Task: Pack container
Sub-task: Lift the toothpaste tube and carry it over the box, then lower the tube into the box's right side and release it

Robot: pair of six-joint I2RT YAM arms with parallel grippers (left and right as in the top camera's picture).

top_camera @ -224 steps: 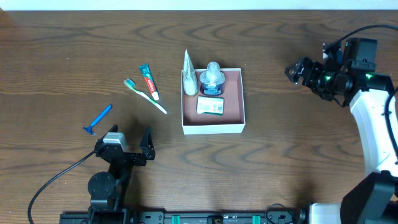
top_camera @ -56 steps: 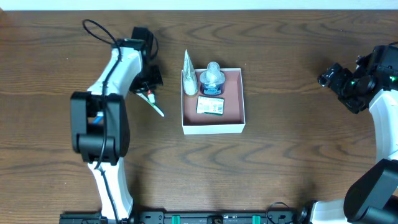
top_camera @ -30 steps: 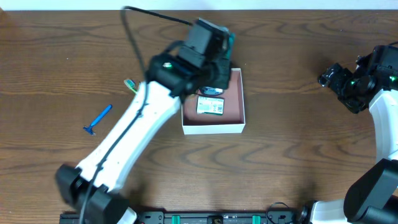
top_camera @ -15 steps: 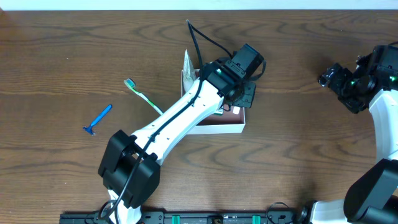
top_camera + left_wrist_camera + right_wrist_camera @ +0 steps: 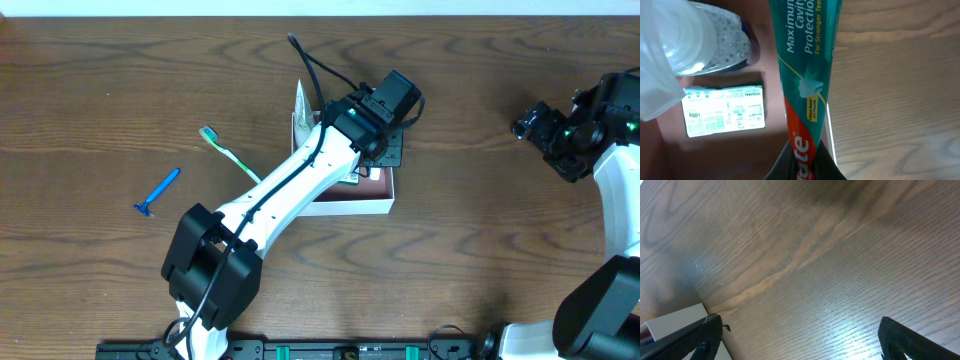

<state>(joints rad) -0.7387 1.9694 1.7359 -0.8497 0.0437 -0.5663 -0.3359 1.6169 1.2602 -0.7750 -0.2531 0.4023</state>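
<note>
My left gripper [image 5: 802, 164] is shut on the red part of a green and red toothpaste tube [image 5: 805, 60]. The tube hangs above the right wall of the container [image 5: 829, 137], a shallow white box with a pinkish-brown floor. In the overhead view the left gripper [image 5: 388, 150] is over the container's [image 5: 340, 208] right side and hides much of it. Inside lie a white labelled packet [image 5: 725, 111] and a clear-capped bottle [image 5: 715, 45]. My right gripper [image 5: 522, 126] is far off to the right, open and holding nothing [image 5: 797, 339].
A green toothbrush [image 5: 232, 155] and a blue razor [image 5: 157, 193] lie on the wood table left of the container. A white tube [image 5: 302, 100] leans at the container's back left corner. A white box corner [image 5: 675, 322] shows low in the right wrist view.
The left arm has carried the toothpaste from the table left of the container to its right side, then barely shifted. The right arm has moved a little.
</note>
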